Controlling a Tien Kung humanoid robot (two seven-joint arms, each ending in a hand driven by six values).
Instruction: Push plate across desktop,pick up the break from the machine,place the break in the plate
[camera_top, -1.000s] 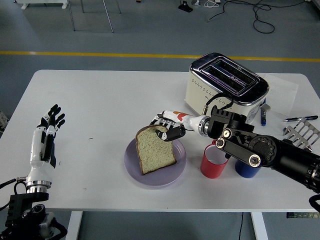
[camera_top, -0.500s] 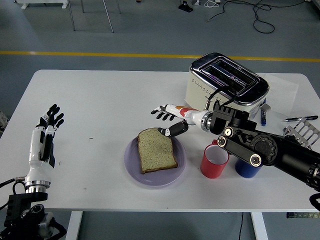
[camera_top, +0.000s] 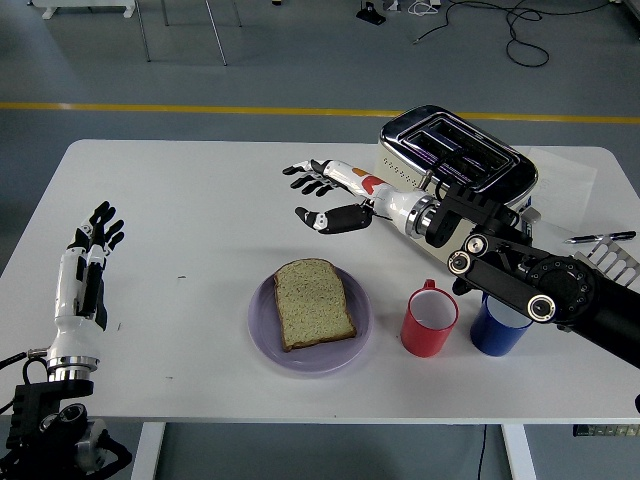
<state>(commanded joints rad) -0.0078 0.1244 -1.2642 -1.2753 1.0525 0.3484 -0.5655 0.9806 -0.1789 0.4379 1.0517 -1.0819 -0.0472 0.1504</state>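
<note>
The slice of brown bread (camera_top: 313, 302) lies flat on the round lilac plate (camera_top: 262, 327) at the bench's (camera_top: 200, 200) near middle, so the placing looks done. The right hand (camera_top: 325, 198) hovers at the plate's 12 o'clock, fingers (camera_top: 303, 172) spread wide, gripping nothing. Retreat is best made high and clear, avoiding the cream-and-chrome toaster (camera_top: 455, 165) at 2 o'clock and the red mug (camera_top: 430, 322) at 3 o'clock. The left hand (camera_top: 85, 275) rests open at 9 o'clock.
</note>
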